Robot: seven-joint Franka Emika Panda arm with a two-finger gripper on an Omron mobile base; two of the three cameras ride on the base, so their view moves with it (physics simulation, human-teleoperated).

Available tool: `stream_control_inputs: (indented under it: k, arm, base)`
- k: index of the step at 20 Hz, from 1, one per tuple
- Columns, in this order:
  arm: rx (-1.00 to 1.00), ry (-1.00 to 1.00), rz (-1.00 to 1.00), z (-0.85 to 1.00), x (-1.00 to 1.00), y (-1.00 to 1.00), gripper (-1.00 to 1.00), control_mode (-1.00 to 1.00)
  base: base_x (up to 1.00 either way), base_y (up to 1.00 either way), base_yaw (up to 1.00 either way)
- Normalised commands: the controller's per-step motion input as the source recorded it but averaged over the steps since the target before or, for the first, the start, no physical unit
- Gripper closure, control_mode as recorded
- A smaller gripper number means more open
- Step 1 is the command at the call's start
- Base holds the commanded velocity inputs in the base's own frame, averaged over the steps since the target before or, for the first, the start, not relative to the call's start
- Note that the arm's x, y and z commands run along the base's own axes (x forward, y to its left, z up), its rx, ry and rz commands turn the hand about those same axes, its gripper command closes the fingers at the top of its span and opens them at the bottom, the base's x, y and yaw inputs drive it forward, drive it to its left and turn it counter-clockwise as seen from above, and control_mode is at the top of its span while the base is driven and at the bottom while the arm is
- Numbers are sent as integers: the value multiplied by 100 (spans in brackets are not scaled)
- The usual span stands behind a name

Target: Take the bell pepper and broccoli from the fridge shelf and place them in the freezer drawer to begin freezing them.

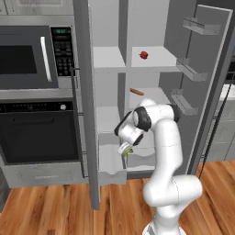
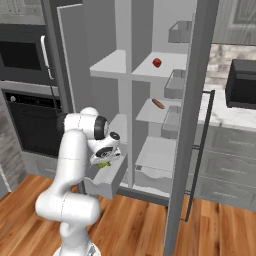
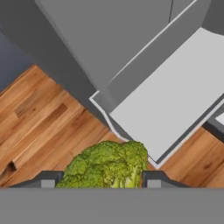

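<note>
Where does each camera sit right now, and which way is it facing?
Left base view: behind-left of the arm, facing the open fridge; gripper holds the broccoli.
Right base view: behind-right, same fridge; bell pepper on the fridge shelf.
Hand view: on the hand, looking down at the freezer drawer.
All share the broccoli.

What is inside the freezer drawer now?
The freezer drawer shows a bare white floor; nothing lies in it yet. The broccoli is held between the fingers above its front lip. The drawer's rear part is hidden inside the fridge.
</note>
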Motion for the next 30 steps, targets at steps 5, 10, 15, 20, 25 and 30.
stream_control_inputs:
  k: [5, 10, 15, 20, 25, 30]
  arm:
    - [0, 7, 5, -49, 59, 7, 100, -100]
    - [0, 5, 5, -48, 54, 13, 100, -100]
    - [0, 3, 2, -56, 22, 30, 100, -100]
    - [0, 0, 2, -75, 0, 15, 100, -100]
    - [0, 2, 1, -83, 1, 11, 100, -100]
    - [0, 2, 0, -76, -13, 15, 100, -100]
  base:
    - [0, 0, 0]
    - [0, 0, 0]
    - [0, 0, 0]
    - [0, 0, 0]
    - [0, 0, 0]
    - [0, 0, 0]
